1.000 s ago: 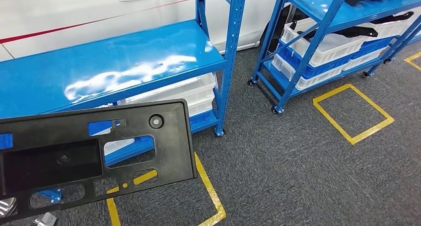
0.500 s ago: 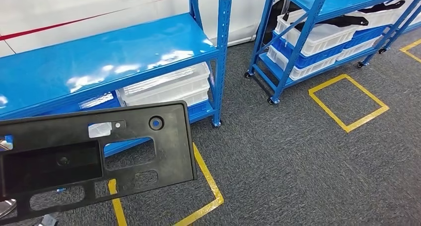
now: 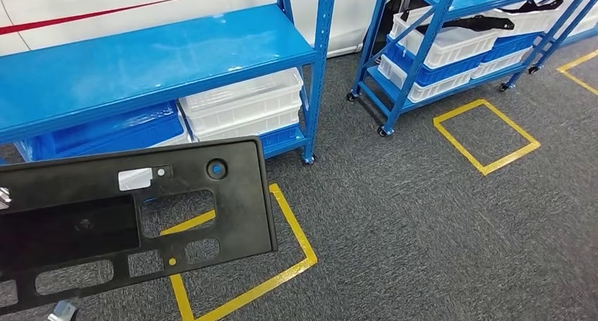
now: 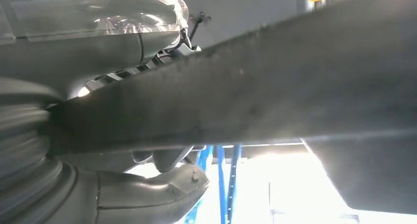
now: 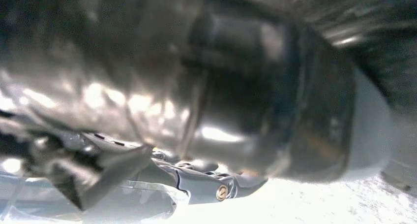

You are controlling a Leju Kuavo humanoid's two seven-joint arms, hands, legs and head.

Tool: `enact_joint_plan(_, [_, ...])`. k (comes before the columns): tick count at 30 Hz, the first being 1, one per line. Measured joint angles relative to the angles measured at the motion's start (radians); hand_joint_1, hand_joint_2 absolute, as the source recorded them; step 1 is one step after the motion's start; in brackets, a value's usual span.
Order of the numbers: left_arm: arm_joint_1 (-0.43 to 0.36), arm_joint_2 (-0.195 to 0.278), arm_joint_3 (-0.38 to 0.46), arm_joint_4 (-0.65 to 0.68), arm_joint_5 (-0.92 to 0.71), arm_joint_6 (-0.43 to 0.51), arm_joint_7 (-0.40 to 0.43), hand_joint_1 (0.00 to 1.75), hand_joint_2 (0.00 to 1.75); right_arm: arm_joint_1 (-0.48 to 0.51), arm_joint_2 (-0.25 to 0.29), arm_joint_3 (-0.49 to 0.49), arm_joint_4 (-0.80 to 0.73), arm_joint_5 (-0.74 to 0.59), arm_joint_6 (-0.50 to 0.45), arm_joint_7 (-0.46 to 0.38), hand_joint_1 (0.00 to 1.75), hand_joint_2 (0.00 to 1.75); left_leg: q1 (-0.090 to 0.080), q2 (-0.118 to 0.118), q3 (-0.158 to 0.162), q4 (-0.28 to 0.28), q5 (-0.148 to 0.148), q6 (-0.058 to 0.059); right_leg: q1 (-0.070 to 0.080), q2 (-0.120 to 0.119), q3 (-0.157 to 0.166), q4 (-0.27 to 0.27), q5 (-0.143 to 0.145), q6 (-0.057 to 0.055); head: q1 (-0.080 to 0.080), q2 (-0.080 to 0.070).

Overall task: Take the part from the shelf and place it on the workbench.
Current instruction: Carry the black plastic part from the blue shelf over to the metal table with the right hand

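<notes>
Near left in the head view: a flat black part (image 3: 134,222) with rectangular cut-outs and a round hole, held up over the grey carpet (image 3: 423,229) and tilted, its right end higher. Below it, on the carpet, a yellow taped square (image 3: 282,275). Beyond it, far left, a blue shelf (image 3: 162,56) with a bare glossy top level; underneath, white bins (image 3: 243,109) and a blue bin (image 3: 106,130). Far right, a second blue rack on wheels (image 3: 451,25) with white and blue bins and dark parts lying on them. Between that rack and the near right, another yellow taped square (image 3: 486,134). Behind the shelves, the side of a white car with a red stripe.

In the left wrist view: part's dark edge (image 4: 275,81) crossing the whole picture, clamped in the left hand (image 4: 113,135), grey thumb (image 4: 152,192) on one face and the rest of the hand on the other.

In the right wrist view: right hand (image 5: 206,179) seen blurred, close behind a dark rounded shape; whether spread or curled, cannot tell.
</notes>
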Motion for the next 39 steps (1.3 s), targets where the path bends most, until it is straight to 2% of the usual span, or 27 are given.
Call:
enact_joint_plan(2, [0.001,0.005,-0.001,0.000,0.000,0.000,0.008,1.75,1.75,0.000,0.000,-0.002,0.000,0.001,0.000,0.001,0.00,0.00,-0.004,0.000,-0.034,0.001,0.027,0.004,0.000,0.000,-0.015,0.116,-0.097,0.007,0.000,0.000])
enact_joint_plan(3, [0.001,0.008,-0.001,0.001,0.000,0.000,0.014,1.75,1.75,0.000,0.000,-0.003,0.000,0.002,0.000,0.001,0.00,0.00,-0.006,0.001,-0.051,0.002,0.040,0.004,0.000,0.000,-0.014,0.165,-0.113,0.008,0.000,0.000])
enact_joint_plan(4, [0.001,0.012,-0.002,0.001,0.000,0.000,0.020,1.75,1.75,0.000,0.000,-0.005,0.000,0.002,0.000,0.002,0.00,0.00,-0.010,0.001,-0.068,0.003,0.053,0.004,0.001,0.000,-0.002,0.190,-0.106,0.005,0.000,0.000])
enact_joint_plan(5, [0.001,0.015,-0.003,0.001,0.000,0.000,0.024,1.75,1.75,0.000,0.000,-0.006,0.000,0.002,0.000,0.004,0.00,0.00,-0.013,0.001,-0.084,0.004,0.066,0.005,0.002,0.000,0.026,0.183,-0.081,0.000,0.000,0.000])
enact_joint_plan(7, [0.001,0.023,-0.003,0.001,0.000,0.000,0.028,1.75,1.75,-0.002,0.000,-0.008,0.000,0.003,0.000,0.009,0.00,0.00,-0.020,0.000,-0.113,0.004,0.091,0.004,0.009,0.000,0.134,0.066,-0.043,-0.023,0.000,0.000])
enact_joint_plan(9, [0.000,0.028,-0.003,0.001,0.000,0.000,0.019,1.75,1.75,-0.005,0.000,-0.010,0.000,0.004,0.001,0.012,0.00,0.00,-0.022,0.000,-0.126,0.003,0.109,-0.002,0.021,-0.001,0.248,-0.096,-0.066,-0.047,0.000,0.000])
enact_joint_plan(10, [-0.001,0.030,-0.003,0.001,0.000,0.000,0.011,1.75,1.75,-0.006,0.001,-0.010,0.000,0.005,0.001,0.013,0.00,0.00,-0.020,0.001,-0.127,0.001,0.116,-0.007,0.026,-0.002,0.277,-0.143,-0.081,-0.055,0.000,0.000])
enact_joint_plan(11, [-0.002,0.030,-0.003,0.001,0.000,0.000,0.002,1.75,1.75,-0.006,0.001,-0.010,0.001,0.006,0.002,0.013,0.00,0.00,-0.018,0.003,-0.127,-0.002,0.124,-0.013,0.029,-0.002,0.286,-0.167,-0.085,-0.061,0.000,0.000])
enact_joint_plan(13, [-0.002,0.031,-0.003,0.000,0.000,0.000,-0.007,1.75,1.75,-0.006,0.003,-0.010,0.002,0.009,0.003,0.013,0.00,0.00,-0.014,0.004,-0.131,-0.003,0.129,-0.025,0.027,-0.001,0.280,-0.184,-0.059,-0.071,0.000,0.000])
enact_joint_plan(14, [0.000,0.031,-0.002,0.000,0.000,0.000,-0.009,1.75,1.75,-0.006,0.004,-0.010,0.002,0.010,0.003,0.013,0.00,0.00,-0.014,0.001,-0.138,0.013,0.108,-0.030,0.024,0.000,0.275,-0.193,-0.044,-0.075,0.000,0.000])
enact_joint_plan(15, [0.003,0.031,0.000,0.000,0.000,0.000,-0.009,1.75,1.75,-0.005,0.006,-0.010,0.003,0.012,0.004,0.012,0.00,0.00,-0.014,-0.003,-0.150,0.046,0.071,-0.034,0.021,0.002,0.267,-0.200,-0.029,-0.077,0.000,0.000])
enact_joint_plan(17, [0.011,0.033,0.003,0.000,0.000,0.000,-0.010,1.75,1.75,-0.005,0.008,-0.010,0.003,0.014,0.006,0.011,0.00,0.00,-0.010,-0.009,-0.184,0.164,-0.023,-0.043,0.021,0.007,0.243,-0.197,-0.011,-0.078,0.000,0.000])
enact_joint_plan(18, [0.015,0.035,0.004,0.000,0.000,0.000,-0.011,1.75,1.75,-0.004,0.008,-0.010,0.003,0.014,0.006,0.010,0.00,0.00,-0.009,-0.009,-0.197,0.222,-0.047,-0.047,0.020,0.011,0.229,-0.193,-0.005,-0.076,0.000,0.000])
enact_joint_plan(19, [0.018,0.037,0.005,0.000,0.000,0.000,-0.010,1.75,1.75,-0.004,0.008,-0.010,0.003,0.014,0.006,0.010,0.00,0.00,-0.007,-0.009,-0.198,0.256,-0.050,-0.051,0.018,0.016,0.216,-0.186,0.001,-0.073,0.000,0.000])
enact_joint_plan(20, [0.019,0.042,0.005,0.000,0.000,0.000,-0.010,1.75,1.75,-0.004,0.008,-0.010,0.003,0.015,0.006,0.010,0.00,0.00,-0.006,-0.009,-0.182,0.255,-0.035,-0.055,0.016,0.022,0.201,-0.176,0.005,-0.070,0.000,0.000])
enact_joint_plan(21, [0.020,0.046,0.005,0.000,0.000,0.000,-0.010,1.75,1.75,-0.004,0.008,-0.010,0.003,0.015,0.006,0.011,0.00,0.00,-0.003,-0.013,-0.145,0.212,-0.010,-0.060,0.013,0.029,0.187,-0.163,0.006,-0.066,0.000,0.000])
enact_joint_plan(23, [0.019,0.055,0.005,0.000,0.000,0.000,-0.009,1.75,1.75,-0.006,0.008,-0.011,0.003,0.016,0.006,0.013,0.00,0.00,0.004,-0.043,-0.053,0.079,0.015,-0.064,0.008,0.045,0.159,-0.131,0.005,-0.056,0.000,0.000])
enact_joint_plan(25, [0.020,0.061,0.005,-0.001,0.000,0.000,-0.007,1.75,1.75,-0.008,0.008,-0.011,0.003,0.019,0.007,0.015,0.00,0.00,0.007,-0.070,-0.011,0.009,0.008,-0.056,0.009,0.063,0.136,-0.104,0.004,-0.046,0.000,0.000])
enact_joint_plan(27, [0.020,0.066,0.005,-0.002,0.000,0.000,-0.002,1.75,1.75,-0.008,0.007,-0.011,0.002,0.021,0.007,0.016,0.00,0.00,0.006,-0.060,-0.016,0.008,0.005,-0.041,0.012,0.081,0.123,-0.092,0.008,-0.036,0.000,0.000])
enact_joint_plan(29, [0.019,0.070,0.004,-0.002,0.000,0.000,0.001,1.75,1.75,-0.006,0.006,-0.011,0.003,0.022,0.008,0.016,0.00,0.00,0.008,-0.037,-0.020,0.006,0.009,-0.027,0.013,0.067,0.107,-0.069,-0.006,-0.025,0.000,0.000])
enact_joint_plan(30, [0.019,0.072,0.004,-0.002,0.000,0.000,0.003,1.75,1.75,-0.005,0.005,-0.011,0.003,0.023,0.008,0.016,0.00,0.00,0.009,-0.025,-0.022,0.005,0.012,-0.020,0.012,0.050,0.091,-0.035,-0.028,-0.019,0.000,0.000])
enact_joint_plan(32, [0.020,0.073,0.004,-0.003,0.000,0.000,0.004,1.75,1.75,-0.004,0.004,-0.012,0.003,0.023,0.008,0.016,0.00,0.00,0.006,-0.002,-0.029,0.005,0.015,-0.014,0.009,0.019,0.035,0.086,-0.096,-0.007,0.001,0.000])
enact_joint_plan(34, [0.021,0.074,0.004,-0.003,0.000,0.000,0.006,1.75,1.75,-0.004,0.003,-0.012,0.003,0.022,0.008,0.014,0.00,0.00,0.004,0.022,-0.032,0.006,0.017,-0.012,0.006,0.013,-0.008,0.186,-0.132,-0.002,0.001,0.000])
enact_joint_plan(35, [0.021,0.075,0.004,-0.003,0.000,0.000,0.009,1.75,1.75,-0.003,0.002,-0.013,0.003,0.022,0.008,0.013,0.00,0.00,0.004,0.033,-0.032,0.006,0.016,-0.012,0.005,0.012,-0.004,0.186,-0.121,-0.003,0.001,0.000])
enact_joint_plan(36, [0.022,0.077,0.003,-0.003,0.000,0.000,0.013,1.75,1.75,-0.002,0.002,-0.013,0.003,0.023,0.008,0.013,0.00,0.00,0.003,0.044,-0.030,0.006,0.016,-0.013,0.005,0.008,0.020,0.147,-0.093,-0.006,0.001,0.000])
enact_joint_plan(37, [0.022,0.080,0.003,-0.003,0.000,0.000,0.018,1.75,1.75,-0.001,0.002,-0.013,0.003,0.023,0.008,0.013,0.00,0.00,0.002,0.053,-0.027,0.006,0.015,-0.014,0.007,-0.003,0.059,0.077,-0.056,-0.011,0.001,0.000])
enact_joint_plan(39, [0.023,0.088,0.003,-0.004,0.000,0.000,0.027,1.75,1.75,0.001,0.002,-0.013,0.003,0.023,0.008,0.014,0.00,0.00,0.000,0.068,-0.024,0.004,0.013,-0.019,0.018,-0.044,0.126,-0.054,-0.014,-0.027,0.001,0.000])
